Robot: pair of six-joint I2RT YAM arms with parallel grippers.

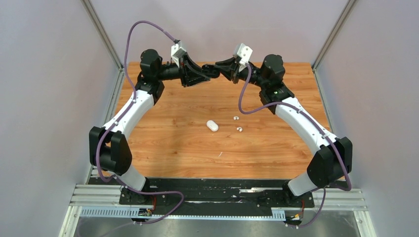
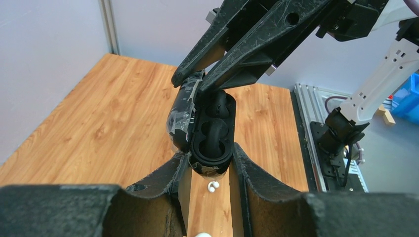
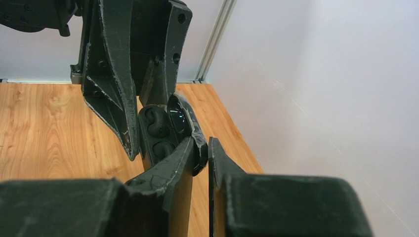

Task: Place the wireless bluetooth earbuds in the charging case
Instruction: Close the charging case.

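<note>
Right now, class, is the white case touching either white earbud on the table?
Apart. The top view shows bare wood between the white case and both the far earbud and the near earbud.

A lab test cell (grey panels, aluminium framing) around a wooden table.

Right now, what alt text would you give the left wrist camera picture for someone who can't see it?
An open black charging case sits gripped between the left hand's fingers, while the right hand reaches in from above with its fingertips at the case's lid. Below lies a wooden table with a white earbud.
</note>
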